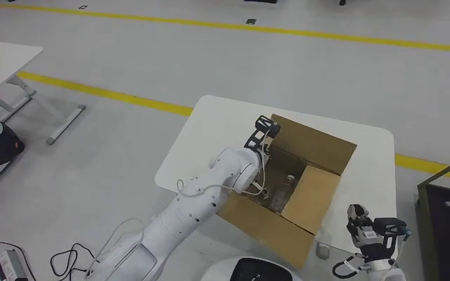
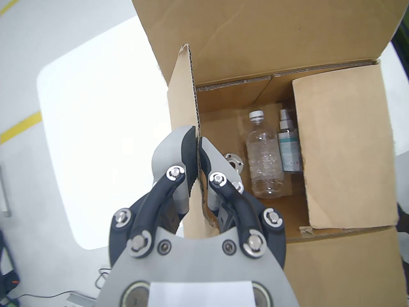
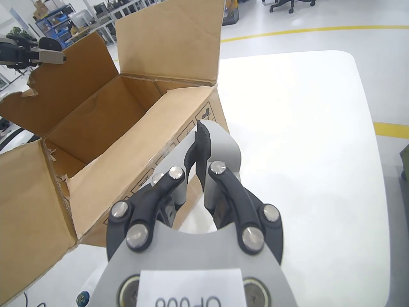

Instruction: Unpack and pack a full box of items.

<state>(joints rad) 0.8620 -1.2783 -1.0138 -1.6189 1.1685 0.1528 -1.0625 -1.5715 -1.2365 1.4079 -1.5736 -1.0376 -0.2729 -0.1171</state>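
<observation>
An open cardboard box [image 1: 309, 147] stands on the white table [image 1: 211, 133]. My left gripper [image 1: 266, 130] is shut on the top edge of the box's upright side flap [image 2: 183, 97], one finger on each face [image 2: 197, 143]. On the box floor lie a clear plastic bottle [image 2: 263, 161], a small spray bottle [image 2: 287, 148] and a metal flanged part [image 2: 235, 161]. My right gripper [image 3: 199, 142] is shut with nothing in it, hovering over the table beside the box's outer wall [image 3: 179, 129], near the table's front right corner [image 1: 357, 218]. The left gripper [image 3: 48, 55] also shows across the box.
One inner flap [image 2: 342, 148] lies folded over part of the box opening; the far flap [image 2: 255, 27] stands up. A small grey object [image 1: 322, 251] shows below the table's front edge by the box's front corner. Bare table [image 3: 303, 129] stretches beyond the right gripper.
</observation>
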